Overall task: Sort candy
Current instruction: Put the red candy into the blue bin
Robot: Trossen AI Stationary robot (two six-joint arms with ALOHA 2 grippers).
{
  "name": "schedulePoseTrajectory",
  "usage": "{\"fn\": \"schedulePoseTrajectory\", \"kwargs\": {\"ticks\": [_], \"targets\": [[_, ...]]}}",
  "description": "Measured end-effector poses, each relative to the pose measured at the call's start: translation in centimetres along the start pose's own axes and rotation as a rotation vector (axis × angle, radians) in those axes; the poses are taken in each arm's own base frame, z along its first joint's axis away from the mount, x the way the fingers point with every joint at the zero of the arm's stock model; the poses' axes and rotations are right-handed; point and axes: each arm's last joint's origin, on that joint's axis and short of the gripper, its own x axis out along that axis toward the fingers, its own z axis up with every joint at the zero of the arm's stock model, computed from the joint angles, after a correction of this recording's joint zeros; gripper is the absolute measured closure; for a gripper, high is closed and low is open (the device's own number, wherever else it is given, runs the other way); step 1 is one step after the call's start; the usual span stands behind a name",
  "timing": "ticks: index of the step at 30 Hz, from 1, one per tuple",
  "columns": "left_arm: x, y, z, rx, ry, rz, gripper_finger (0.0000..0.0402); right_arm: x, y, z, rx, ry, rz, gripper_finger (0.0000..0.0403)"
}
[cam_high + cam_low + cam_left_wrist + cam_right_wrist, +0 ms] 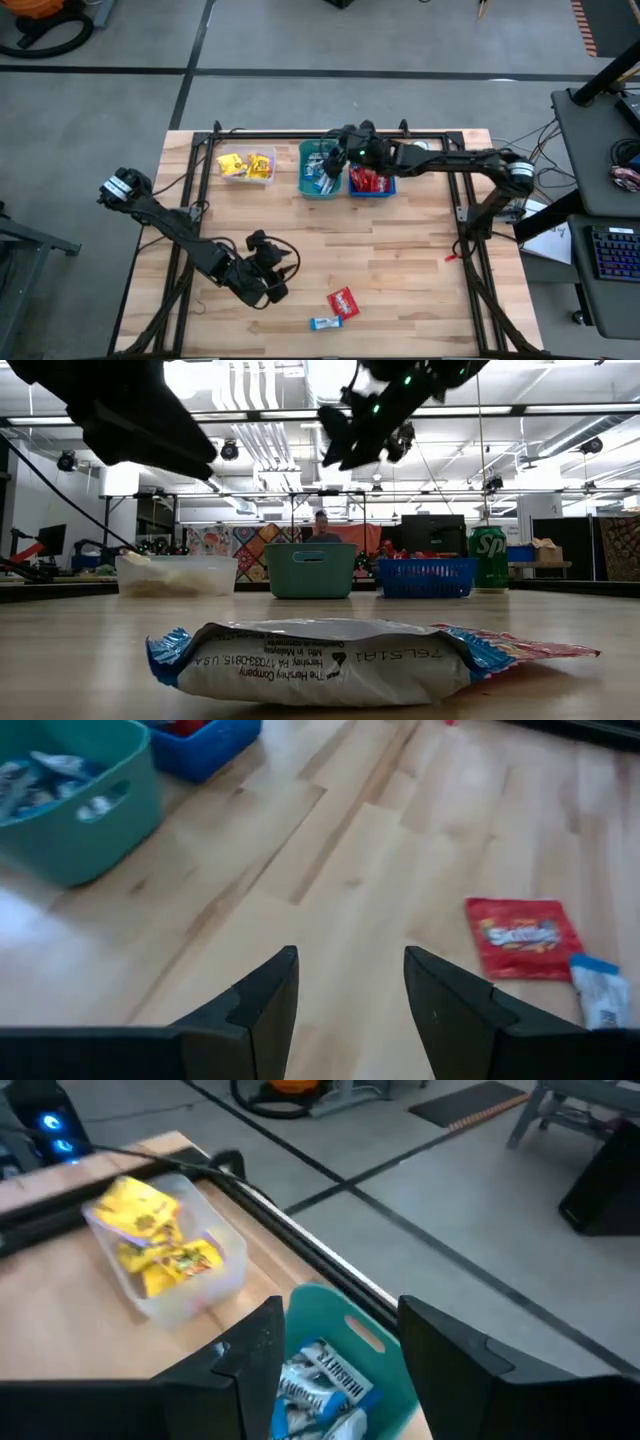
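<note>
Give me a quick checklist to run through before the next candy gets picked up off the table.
1. Right gripper empty: ok, fingers apart above the teal bin, nothing between them in the right wrist view.
2. Left gripper ready: ok, open and empty, over bare table.
3. Candy left to sort: not ok, a red candy and a blue-white candy lie on the table, touching or nearly so.
4. Bins match colours: ok, yellow candies in the clear bin, blue-white in the teal bin, red in the blue bin.
5. Path from left gripper to the red candy: ok, nothing lies between.
</note>
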Motion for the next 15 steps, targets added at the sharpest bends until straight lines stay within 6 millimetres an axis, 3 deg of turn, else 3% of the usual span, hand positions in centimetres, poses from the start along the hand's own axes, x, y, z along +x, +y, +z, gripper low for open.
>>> {"fn": "schedulePoseTrajectory", "kwargs": {"ticks": [4, 8, 11, 15], "targets": [[1.0, -1.1, -0.8, 0.008, 0.001, -0.042, 0.0235, -3.4, 0.7, 0.9, 0.004, 0.003, 0.054, 0.0226], [1.8, -1.7, -1.8, 0.021, 0.032, -0.066, 0.0235, -7.1, 2.7, 0.3, -0.038, 0.087, 0.164, 0.0229], [2.3, -2.1, -2.3, 0.028, 0.029, -0.077, 0.0235, -10.0, 4.5, -0.9, -0.082, 0.182, 0.293, 0.0229], [2.6, -2.9, -3.0, 0.048, 0.061, -0.151, 0.0235, -13.6, 7.3, -3.9, -0.18, 0.322, 0.436, 0.0229]]}}
